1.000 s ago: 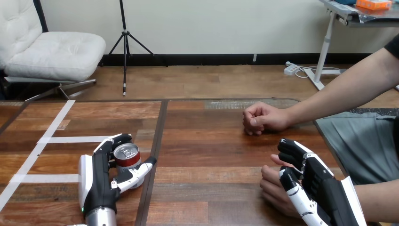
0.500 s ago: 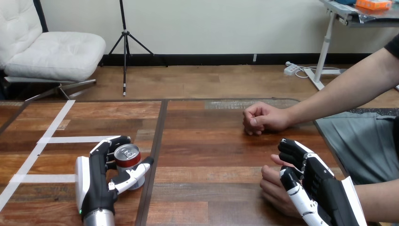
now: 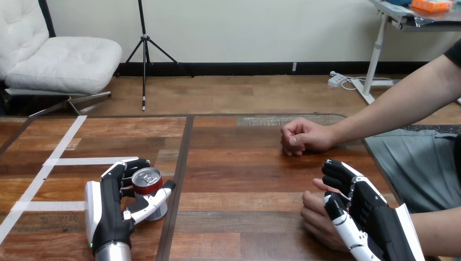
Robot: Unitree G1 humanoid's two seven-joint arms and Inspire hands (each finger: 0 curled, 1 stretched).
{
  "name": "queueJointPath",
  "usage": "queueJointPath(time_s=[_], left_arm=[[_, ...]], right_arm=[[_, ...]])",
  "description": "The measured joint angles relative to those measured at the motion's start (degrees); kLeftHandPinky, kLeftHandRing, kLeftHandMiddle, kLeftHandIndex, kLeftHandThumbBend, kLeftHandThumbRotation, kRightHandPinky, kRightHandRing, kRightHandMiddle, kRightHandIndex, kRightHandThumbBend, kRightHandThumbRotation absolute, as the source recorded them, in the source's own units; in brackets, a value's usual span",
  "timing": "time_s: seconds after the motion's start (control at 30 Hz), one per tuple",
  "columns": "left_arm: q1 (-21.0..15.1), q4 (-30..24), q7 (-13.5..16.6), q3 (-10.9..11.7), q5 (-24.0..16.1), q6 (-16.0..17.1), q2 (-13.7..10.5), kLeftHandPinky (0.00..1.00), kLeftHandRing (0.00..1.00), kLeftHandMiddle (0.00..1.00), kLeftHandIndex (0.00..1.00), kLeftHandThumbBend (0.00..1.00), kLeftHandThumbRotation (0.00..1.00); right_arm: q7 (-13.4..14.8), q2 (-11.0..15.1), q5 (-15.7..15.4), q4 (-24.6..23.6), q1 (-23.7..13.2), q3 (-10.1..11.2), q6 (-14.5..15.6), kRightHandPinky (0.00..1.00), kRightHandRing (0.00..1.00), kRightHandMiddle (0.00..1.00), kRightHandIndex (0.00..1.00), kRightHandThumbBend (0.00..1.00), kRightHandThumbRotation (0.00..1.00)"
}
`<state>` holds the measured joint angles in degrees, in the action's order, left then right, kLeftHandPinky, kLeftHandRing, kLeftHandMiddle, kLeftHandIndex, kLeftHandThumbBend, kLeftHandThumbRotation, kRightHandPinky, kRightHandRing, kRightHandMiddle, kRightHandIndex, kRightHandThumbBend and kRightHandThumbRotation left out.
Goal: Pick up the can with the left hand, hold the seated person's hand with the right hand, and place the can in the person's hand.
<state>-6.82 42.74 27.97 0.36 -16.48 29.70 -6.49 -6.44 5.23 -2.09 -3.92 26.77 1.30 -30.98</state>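
Note:
A red and silver can (image 3: 147, 183) stands upright on the wooden table (image 3: 239, 179) at the near left. My left hand (image 3: 107, 206) is shut on it, with the fingers curled round its far side and the thumb against its near right side. At the near right my right hand (image 3: 365, 213) is held half open over the person's hand (image 3: 317, 216). My thumb and fingers are not closed on it.
The person's other hand (image 3: 300, 136) rests as a fist on the table at the far right, its forearm running off the right edge. White tape stripes (image 3: 81, 161) cross the table's left part.
My left hand has shifted a little left and towards me with the can in it. My right hand and both of the person's hands have stayed put.

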Motion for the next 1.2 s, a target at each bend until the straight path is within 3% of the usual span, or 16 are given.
queueJointPath(time_s=[1.2], left_arm=[[0.12, 0.02, 0.43, 0.04, -1.85, 0.26, -0.51, 0.48, 0.55, 0.57, 0.57, 0.76, 0.00]], right_arm=[[0.08, 0.05, -0.75, 0.00, -0.03, 0.33, 0.00, 0.78, 0.84, 0.85, 0.82, 0.56, 0.65]])
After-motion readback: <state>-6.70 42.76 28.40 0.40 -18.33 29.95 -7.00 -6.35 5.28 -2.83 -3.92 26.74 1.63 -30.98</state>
